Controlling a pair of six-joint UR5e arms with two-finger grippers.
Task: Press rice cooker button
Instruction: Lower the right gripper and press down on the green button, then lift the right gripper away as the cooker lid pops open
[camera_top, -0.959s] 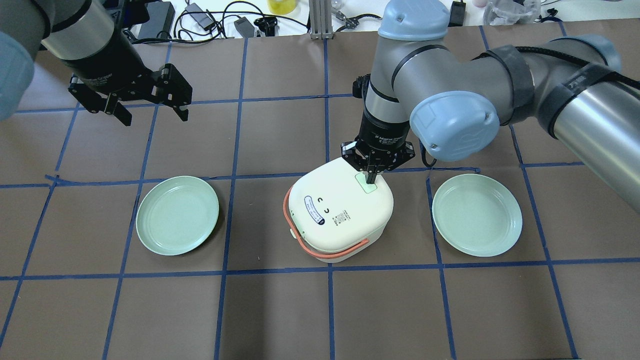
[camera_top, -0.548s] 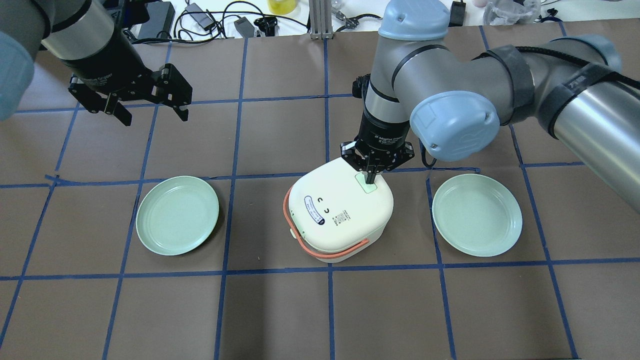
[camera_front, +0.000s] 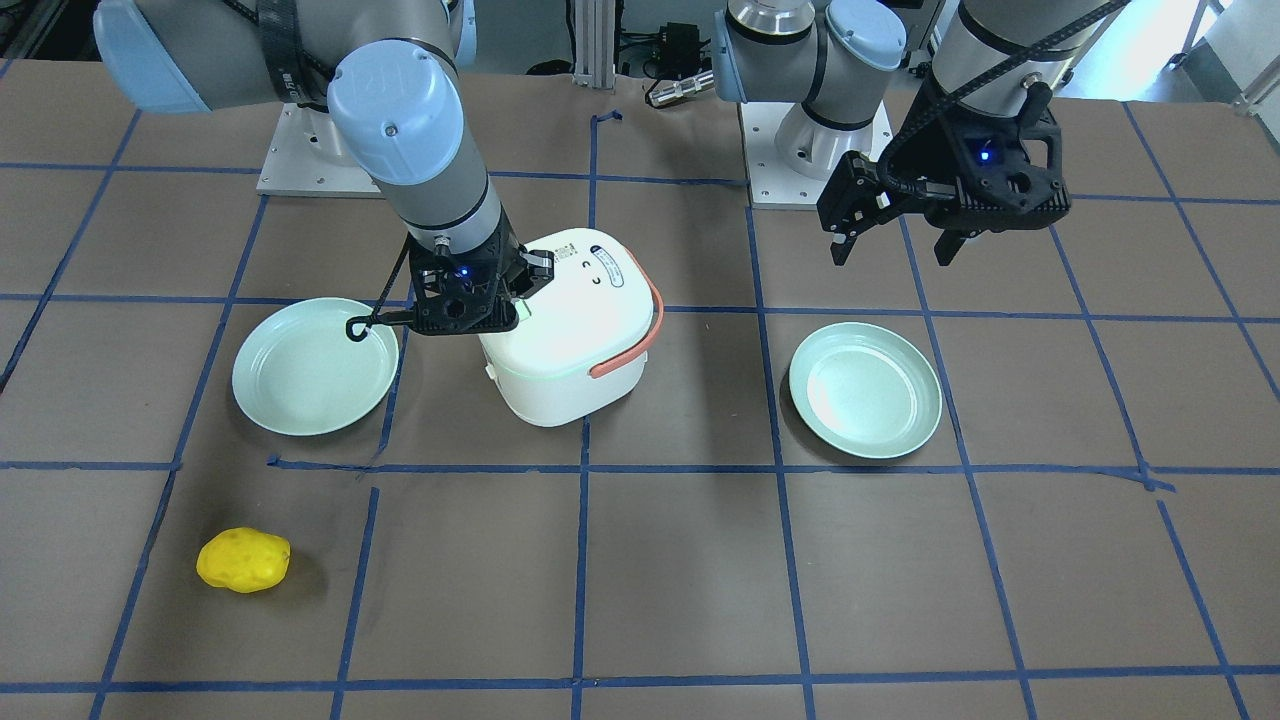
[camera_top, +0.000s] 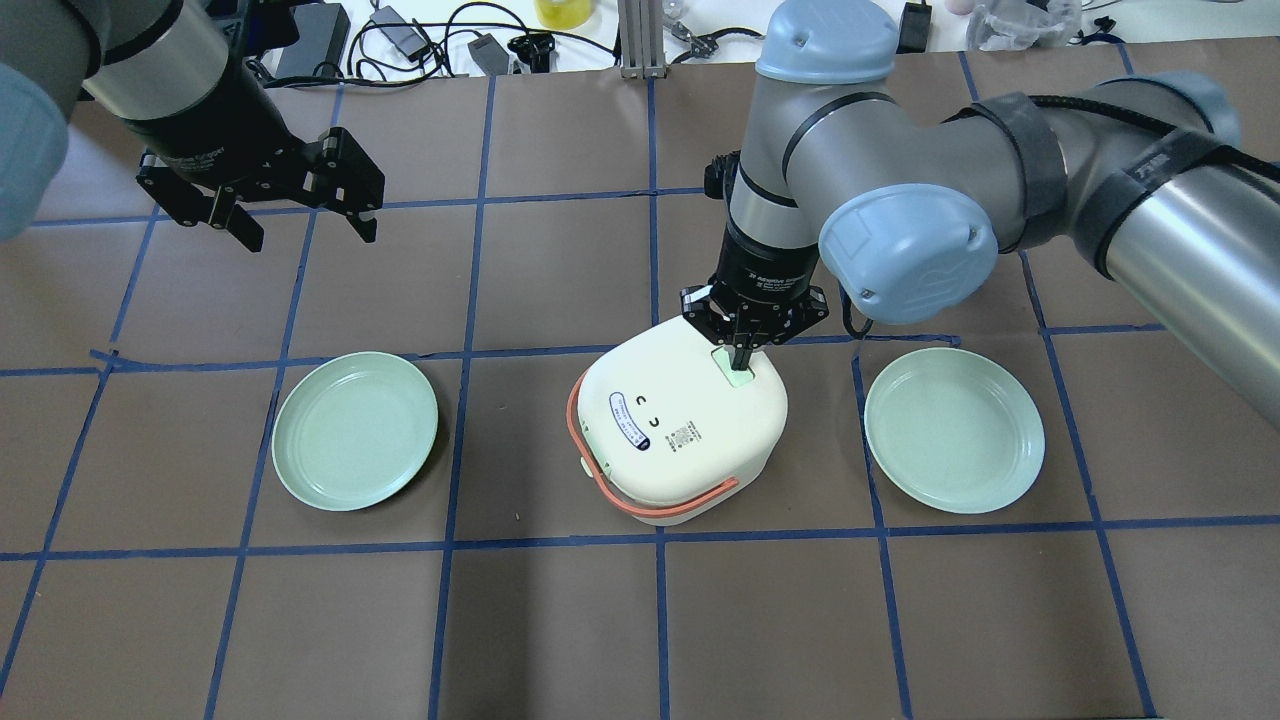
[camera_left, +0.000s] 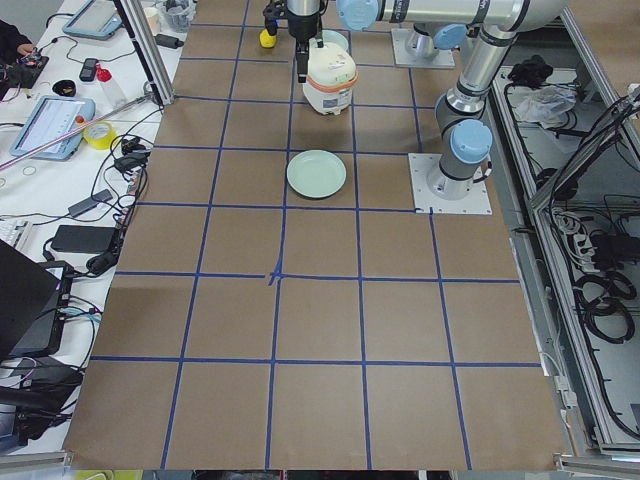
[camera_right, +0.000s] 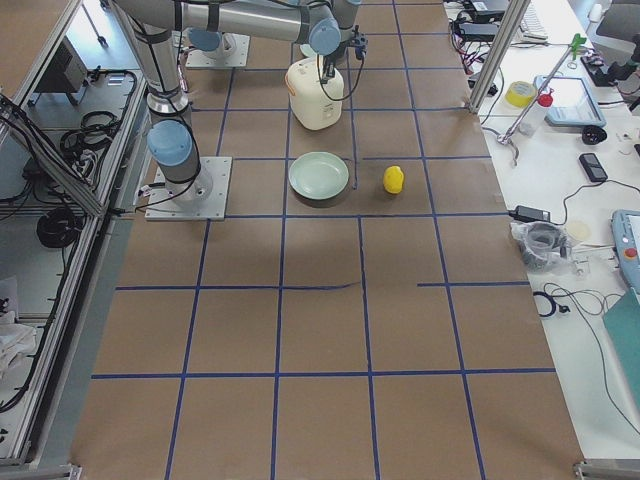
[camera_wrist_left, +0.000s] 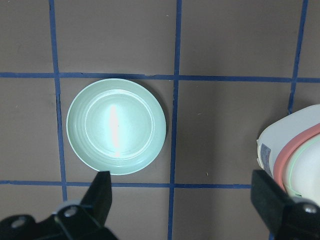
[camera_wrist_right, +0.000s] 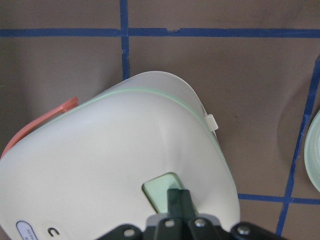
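Left gripper (camera_top: 308, 236) hangs wide and empty, well off the rice cooker (camera_top: 690, 420) on its left. Right gripper (camera_top: 741, 362), fingers pinched together, looks tip-down on the button (camera_wrist_right: 156, 190) at the cooker lid's far right corner. Press step in hand; next likely needs a straight lift off.

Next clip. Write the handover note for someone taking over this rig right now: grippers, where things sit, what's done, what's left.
Right gripper: shut, empty, tip down on the button in the lid.
Left gripper: open, empty, hovering off to the side above the table.
Rice cooker: upright mid-table between two plates, lid closed.
Done: reach and contact. Whether the button has gone in, cannot tell.
Left: finish the press, then lift the right arm clear.
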